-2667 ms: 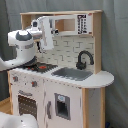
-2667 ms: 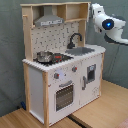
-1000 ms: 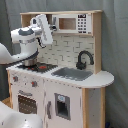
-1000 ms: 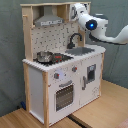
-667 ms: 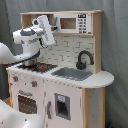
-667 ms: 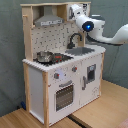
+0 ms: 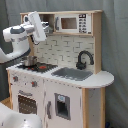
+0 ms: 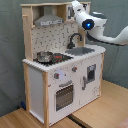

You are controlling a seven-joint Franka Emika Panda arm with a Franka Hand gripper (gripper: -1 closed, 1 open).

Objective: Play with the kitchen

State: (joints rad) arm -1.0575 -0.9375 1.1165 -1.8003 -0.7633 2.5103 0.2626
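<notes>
A: What stands at the centre of both exterior views?

B: The kitchen (image 7: pixel 65 75) (image 8: pixel 60 65), white with pale-wood sides. Its worktop (image 7: pixel 100 79) carries a black stovetop (image 7: pixel 37 66) with a metal pot (image 7: pixel 27 61) (image 8: pixel 44 56), a grey sink (image 7: pixel 72 74) (image 8: pixel 82 50) and a black faucet (image 7: pixel 84 59) (image 8: pixel 74 39). Below are knobs and an oven door (image 8: pixel 64 95); above, a hood (image 8: pixel 48 20) and an upper shelf with a microwave (image 7: pixel 74 23).

A: Where is the arm?

B: The white arm (image 7: pixel 20 37) (image 8: pixel 97 25) enters from the first exterior view's left and the second exterior view's right, raised to the level of the upper shelf.

A: And the gripper?

B: The gripper (image 7: pixel 47 29) (image 8: pixel 74 6) sits at the shelf opening. Whether its fingers are apart or together, and whether it touches anything, cannot be told.
</notes>
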